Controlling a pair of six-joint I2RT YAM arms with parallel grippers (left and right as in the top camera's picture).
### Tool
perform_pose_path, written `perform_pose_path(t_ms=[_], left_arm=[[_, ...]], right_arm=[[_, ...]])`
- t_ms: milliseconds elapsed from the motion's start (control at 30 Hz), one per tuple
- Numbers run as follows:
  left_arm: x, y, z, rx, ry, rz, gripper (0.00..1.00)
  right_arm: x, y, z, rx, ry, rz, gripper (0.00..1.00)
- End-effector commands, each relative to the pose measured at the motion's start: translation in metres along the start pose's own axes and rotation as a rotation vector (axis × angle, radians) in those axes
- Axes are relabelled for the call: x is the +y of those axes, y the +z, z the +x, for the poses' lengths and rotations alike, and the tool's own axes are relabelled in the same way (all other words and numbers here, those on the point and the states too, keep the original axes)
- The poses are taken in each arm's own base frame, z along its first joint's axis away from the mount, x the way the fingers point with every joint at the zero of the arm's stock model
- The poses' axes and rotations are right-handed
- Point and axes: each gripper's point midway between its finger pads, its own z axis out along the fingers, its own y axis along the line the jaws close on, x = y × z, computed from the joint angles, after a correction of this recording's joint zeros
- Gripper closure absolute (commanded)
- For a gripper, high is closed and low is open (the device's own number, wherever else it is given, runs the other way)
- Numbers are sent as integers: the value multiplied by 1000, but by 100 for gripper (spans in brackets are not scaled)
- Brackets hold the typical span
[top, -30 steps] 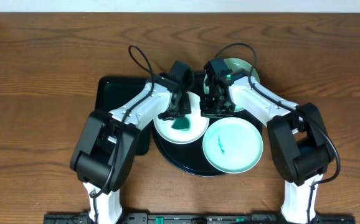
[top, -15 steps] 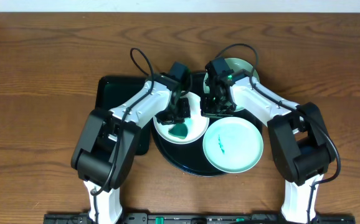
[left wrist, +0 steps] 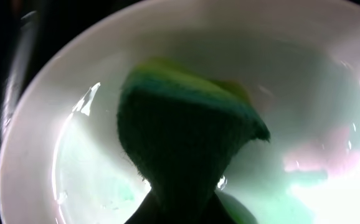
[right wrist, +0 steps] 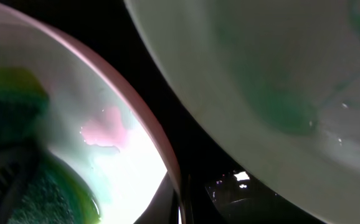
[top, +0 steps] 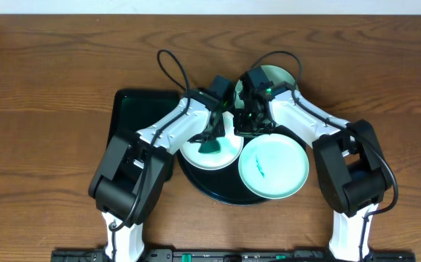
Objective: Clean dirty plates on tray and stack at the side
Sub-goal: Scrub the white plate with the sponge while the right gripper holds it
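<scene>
Nearest the robot, the smeared plate (top: 283,175), pale mint, lies on the near right part of the tray (top: 209,191). Its outer edge reaches over the tray's rim. A thin green smear (top: 258,169) runs across its left half.

Just left of it and a little farther back, the white plate (top: 194,155) sits on the tray's left part. The two rims are close, and the right wrist view shows a dark strip of tray between them.

The sponge (top: 210,146), green, rests on the middle of the white plate. The left gripper (top: 215,134) comes down on it from the far side and pinches it. In the left wrist view the sponge rises from the bottom edge and fills the centre, against the plate's glossy floor.

The right gripper (top: 248,126) hangs low just beyond the gap between the two plates, close beside the left gripper. Its fingers are pressed together.

Behind it the far plate (top: 279,76), also mint, lies at the tray's far right edge, partly hidden by that gripper.

Left of the round tray lies a small tray (top: 134,113), black and rectangular. Whether the two touch cannot be told. Brown wood-grain table (top: 50,80) lies all around.
</scene>
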Motion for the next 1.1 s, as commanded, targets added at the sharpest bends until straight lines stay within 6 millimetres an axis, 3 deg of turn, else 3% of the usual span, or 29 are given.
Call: perform_pose_path(t_ms=[0, 133, 267, 367, 400, 467, 567, 667, 767, 900, 1000, 1067], left_arm=[[-34, 12, 44, 177, 252, 182, 93], [-72, 0, 55, 225, 296, 401, 93], [-72, 2, 32, 160, 245, 415, 93], [-36, 13, -1, 79, 31, 271, 93], [-16, 17, -14, 44, -61, 197, 93], [11, 20, -25, 7, -171, 102, 93], [59, 22, -32, -34, -298, -80, 93], [74, 21, -24, -5, -299, -136, 93], [58, 21, -3, 103, -209, -66, 93], [5, 13, 31, 266, -26, 185, 93], [-27, 1, 46, 331, 86, 362, 93], [-37, -4, 47, 338, 105, 425, 93]], right_arm=[[-5, 19, 11, 44, 8, 13, 99], [-6, 20, 12, 48, 5, 15, 99], [-6, 20, 12, 48, 6, 15, 99], [-6, 20, 12, 47, 6, 14, 99], [-6, 20, 12, 47, 6, 14, 99], [-6, 21, 12, 46, 5, 14, 99], [-6, 21, 12, 46, 6, 14, 99], [-7, 21, 11, 43, 6, 19, 99], [-8, 21, 11, 42, 6, 21, 99], [-10, 20, 10, 40, 8, 21, 99], [-12, 19, 9, 41, 14, 22, 99], [-13, 19, 9, 41, 10, 22, 99]])
